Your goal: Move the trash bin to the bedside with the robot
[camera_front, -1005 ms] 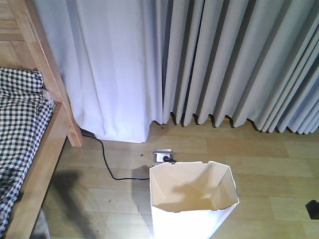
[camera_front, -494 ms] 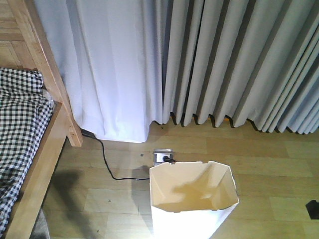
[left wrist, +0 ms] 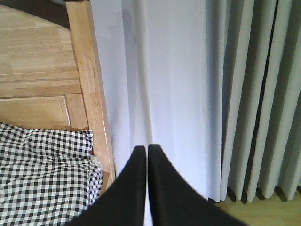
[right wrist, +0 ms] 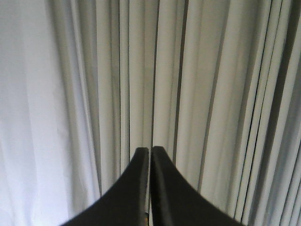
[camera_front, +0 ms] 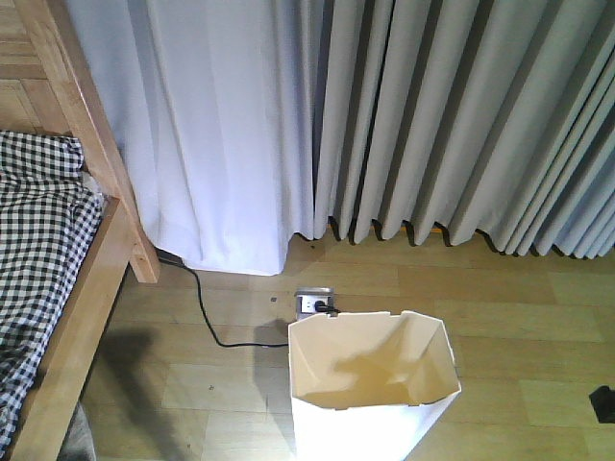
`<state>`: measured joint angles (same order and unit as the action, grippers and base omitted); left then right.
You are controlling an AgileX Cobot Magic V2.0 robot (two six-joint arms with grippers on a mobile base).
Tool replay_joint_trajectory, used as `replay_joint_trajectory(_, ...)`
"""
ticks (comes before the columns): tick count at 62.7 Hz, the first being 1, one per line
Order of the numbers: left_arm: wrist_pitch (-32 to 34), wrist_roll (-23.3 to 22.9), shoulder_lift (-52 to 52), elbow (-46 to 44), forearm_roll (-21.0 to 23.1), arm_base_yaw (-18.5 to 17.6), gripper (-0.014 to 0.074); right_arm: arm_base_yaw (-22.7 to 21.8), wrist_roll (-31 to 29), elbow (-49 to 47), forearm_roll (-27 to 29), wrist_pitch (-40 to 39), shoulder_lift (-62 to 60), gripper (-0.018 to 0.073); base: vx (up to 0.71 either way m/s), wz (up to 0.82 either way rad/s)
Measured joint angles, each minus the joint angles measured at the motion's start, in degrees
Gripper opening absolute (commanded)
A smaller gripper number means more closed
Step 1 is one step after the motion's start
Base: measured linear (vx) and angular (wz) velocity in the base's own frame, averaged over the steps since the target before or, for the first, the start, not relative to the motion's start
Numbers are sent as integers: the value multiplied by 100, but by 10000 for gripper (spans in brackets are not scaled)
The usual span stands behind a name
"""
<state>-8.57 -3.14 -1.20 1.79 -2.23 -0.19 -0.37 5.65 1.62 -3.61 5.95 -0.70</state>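
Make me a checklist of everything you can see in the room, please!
Surface: wooden floor, nothing spilled.
Job's things: white trash bin upright, looks empty, apart from the bed.
Clutter: dark object at right edge, cannot tell what.
Grippers: left gripper shut; right gripper shut; neither holds anything.
Cables: black cable runs to floor socket behind bin.
Surroundings: white and grey curtains.

Pale pleated curtains (camera_front: 432, 125) hang to a light wood-plank floor (camera_front: 519, 288) in daylight.
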Motion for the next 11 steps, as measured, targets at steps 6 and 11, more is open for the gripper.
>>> replay_joint_trajectory(6, 0, 0, 0, 0, 0, 0, -6, 0, 0, 0, 0, 0, 0, -9, 0, 0)
replay_joint_trajectory(11, 0, 0, 0, 0, 0, 0, -6, 0, 0, 0, 0, 0, 0, -9, 0, 0)
